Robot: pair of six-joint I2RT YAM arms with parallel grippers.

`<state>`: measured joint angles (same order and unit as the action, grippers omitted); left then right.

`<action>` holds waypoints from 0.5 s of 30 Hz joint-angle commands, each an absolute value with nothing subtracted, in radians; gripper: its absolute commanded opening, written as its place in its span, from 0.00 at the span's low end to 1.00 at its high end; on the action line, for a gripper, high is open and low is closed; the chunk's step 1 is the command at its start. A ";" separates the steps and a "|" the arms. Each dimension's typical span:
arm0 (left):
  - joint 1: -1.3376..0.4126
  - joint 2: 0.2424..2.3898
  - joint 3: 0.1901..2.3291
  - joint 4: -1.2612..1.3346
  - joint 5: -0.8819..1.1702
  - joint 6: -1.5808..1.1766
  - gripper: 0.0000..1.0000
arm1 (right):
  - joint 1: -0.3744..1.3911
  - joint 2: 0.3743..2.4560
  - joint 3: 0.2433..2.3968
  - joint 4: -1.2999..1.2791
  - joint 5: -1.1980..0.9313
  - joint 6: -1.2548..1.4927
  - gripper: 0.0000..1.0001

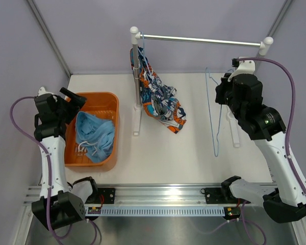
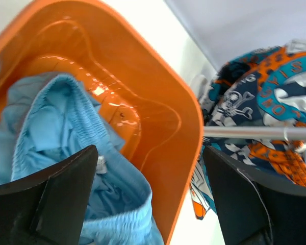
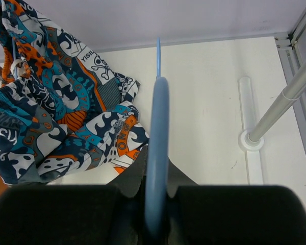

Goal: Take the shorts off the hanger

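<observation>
The printed shorts [image 1: 160,102] hang bunched from a hanger at the left end of the rack rod, their lower end resting on the table. They also show in the right wrist view [image 3: 51,112] and the left wrist view [image 2: 268,97]. The light blue shorts [image 1: 94,135] lie crumpled in the orange basket [image 1: 109,99], as the left wrist view [image 2: 66,138] also shows. My left gripper [image 1: 72,98] is open and empty over the basket's far left corner [image 2: 150,199]. My right gripper [image 1: 225,97] is shut on an empty blue hanger [image 1: 217,120], whose bar runs between the jaws [image 3: 157,127].
The white rack has a metal rod [image 1: 204,40] between two posts, a left post [image 1: 136,81] with its foot on the table, and a right post [image 3: 290,89] with its foot [image 3: 250,140]. The arm rail [image 1: 163,204] runs along the near edge.
</observation>
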<state>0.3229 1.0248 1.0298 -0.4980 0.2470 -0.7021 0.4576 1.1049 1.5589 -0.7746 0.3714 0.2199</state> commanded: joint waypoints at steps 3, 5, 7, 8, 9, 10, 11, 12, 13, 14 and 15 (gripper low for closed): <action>0.185 0.954 1.086 -0.452 0.285 -0.632 0.90 | 0.462 1.123 1.577 -0.741 0.302 0.152 0.00; 0.128 0.940 1.089 -0.463 0.259 -0.612 0.91 | 0.463 1.118 1.575 -0.726 0.281 0.138 0.00; 0.037 0.920 1.086 -0.466 0.229 -0.592 0.90 | 0.462 1.123 1.578 -0.721 0.275 0.103 0.00; 0.013 0.916 1.083 -0.460 0.230 -0.586 0.91 | 0.462 1.126 1.578 -0.713 0.256 0.088 0.00; -0.041 0.911 1.081 -0.457 0.236 -0.578 0.91 | 0.460 1.127 1.578 -0.707 0.244 0.065 0.00; -0.064 0.907 1.080 -0.456 0.251 -0.566 0.91 | 0.459 1.131 1.578 -0.701 0.227 0.054 0.00; -0.087 0.904 1.080 -0.448 0.262 -0.555 0.90 | 0.456 1.132 1.578 -0.686 0.175 0.046 0.00; -0.131 0.905 1.081 -0.451 0.262 -0.543 0.91 | 0.453 1.132 1.577 -0.678 0.151 0.040 0.00; -0.152 0.900 1.088 -0.462 0.256 -0.523 0.91 | 0.445 1.135 1.580 -0.670 0.123 0.029 0.00; -0.167 0.896 1.089 -0.462 0.256 -0.512 0.90 | 0.440 1.143 1.583 -0.666 0.079 0.023 0.00; -0.192 0.893 1.089 -0.465 0.258 -0.503 0.91 | 0.434 1.147 1.586 -0.663 0.054 0.015 0.00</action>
